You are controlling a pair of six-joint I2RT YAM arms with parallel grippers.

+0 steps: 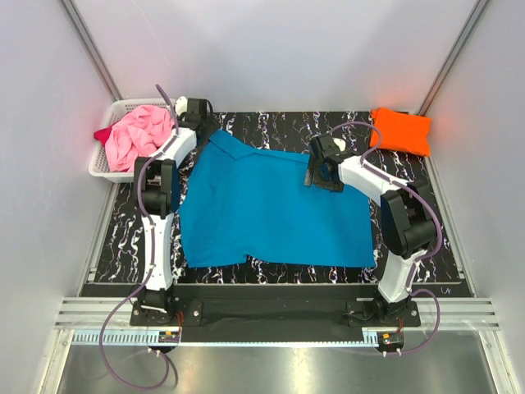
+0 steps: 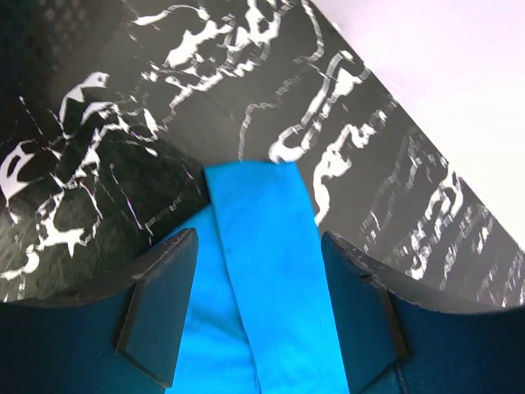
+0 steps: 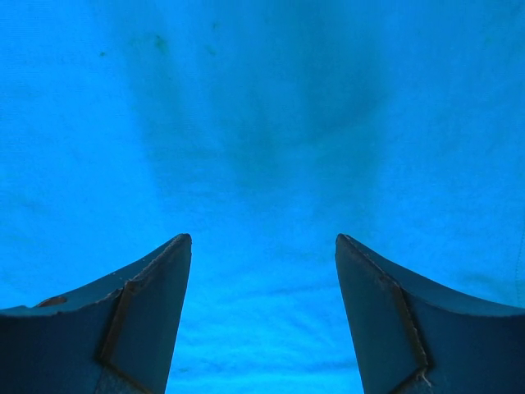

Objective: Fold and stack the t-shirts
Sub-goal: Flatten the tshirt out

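Note:
The turquoise blue t-shirt (image 1: 275,209) lies spread flat on the black marbled mat. My left gripper (image 1: 205,131) is open over its far left corner; in the left wrist view the folded blue sleeve edge (image 2: 267,271) runs between the open fingers (image 2: 160,308). My right gripper (image 1: 316,176) is open over the shirt's far right part; the right wrist view shows only blue cloth (image 3: 262,148) between the spread fingers (image 3: 148,320). The orange t-shirt (image 1: 400,131) lies folded at the far right. The pink t-shirt (image 1: 139,135) is bunched in the basket with a bit of dark red cloth (image 1: 102,134) beside it.
The white lattice basket (image 1: 100,168) stands at the far left edge of the mat (image 1: 279,123). White walls enclose the back and both sides. Bare mat shows in front of the shirt (image 1: 271,271) and at the right (image 1: 418,180).

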